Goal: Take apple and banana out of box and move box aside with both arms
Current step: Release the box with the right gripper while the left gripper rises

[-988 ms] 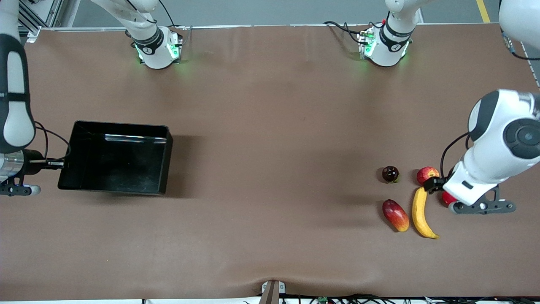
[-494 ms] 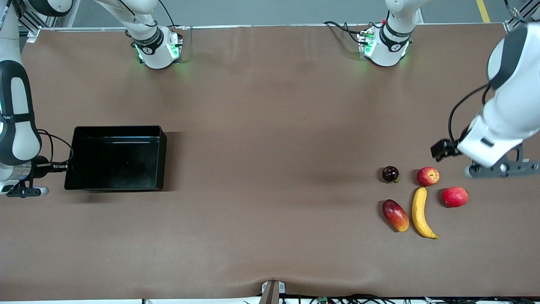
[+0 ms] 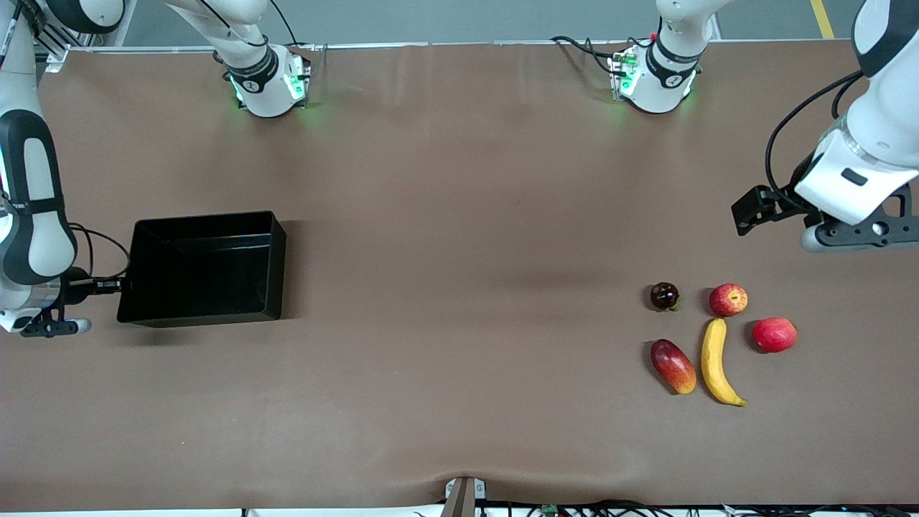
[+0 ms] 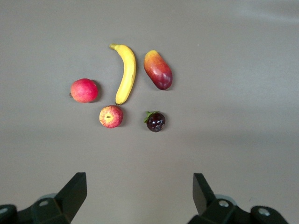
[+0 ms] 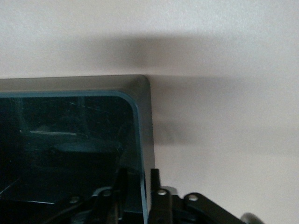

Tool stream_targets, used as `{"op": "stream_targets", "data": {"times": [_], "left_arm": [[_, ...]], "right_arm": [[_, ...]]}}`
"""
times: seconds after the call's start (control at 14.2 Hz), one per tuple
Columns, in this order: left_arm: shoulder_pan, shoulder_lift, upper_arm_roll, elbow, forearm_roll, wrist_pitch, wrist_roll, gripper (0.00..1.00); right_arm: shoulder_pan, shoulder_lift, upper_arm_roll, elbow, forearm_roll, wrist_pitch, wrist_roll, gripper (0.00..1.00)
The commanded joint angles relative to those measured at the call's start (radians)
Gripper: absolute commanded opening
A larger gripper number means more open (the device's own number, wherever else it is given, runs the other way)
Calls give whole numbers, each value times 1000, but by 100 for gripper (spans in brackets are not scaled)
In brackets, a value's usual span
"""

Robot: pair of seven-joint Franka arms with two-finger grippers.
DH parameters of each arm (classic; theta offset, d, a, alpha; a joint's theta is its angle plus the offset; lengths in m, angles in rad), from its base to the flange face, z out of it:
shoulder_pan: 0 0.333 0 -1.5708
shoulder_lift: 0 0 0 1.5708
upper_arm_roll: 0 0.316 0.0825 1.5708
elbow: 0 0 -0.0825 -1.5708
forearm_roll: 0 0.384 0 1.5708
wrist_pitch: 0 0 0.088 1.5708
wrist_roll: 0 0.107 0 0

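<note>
Where the table runs toward the right arm's end, we list the box [image 3: 204,269], a glossy black bin, with the right gripper [image 5: 135,184] opened around its wall, one finger inside and one outside. At the left arm's end we list the left gripper [image 4: 139,193], up over bare table beside the fruit cluster, its fingers spread wide and holding nothing. We count five fruits: the apple [image 3: 728,299] touching the tip of the banana [image 3: 716,362], which lies nearer the front camera; a mango [image 3: 673,366] just beside the banana; a dark maroon fruit [image 3: 664,296] beside the apple; a red round fruit [image 3: 774,334] apart.
</note>
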Motion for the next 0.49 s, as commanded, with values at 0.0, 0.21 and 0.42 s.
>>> {"op": "stream_targets", "data": {"times": [0.0, 0.21, 0.42], "left_arm": [[14, -66, -1, -26, -38, -7, 38, 100], [-128, -98, 132, -27, -52, -43, 51, 100], [-284, -121, 324, -49, -108, -47, 61, 100]], "right_arm": [[-7, -17, 15, 34, -4, -32, -12, 100], [-7, -39, 15, 126, -3, -92, -12, 100], [-8, -43, 23, 247, -1, -139, -14, 100]]}}
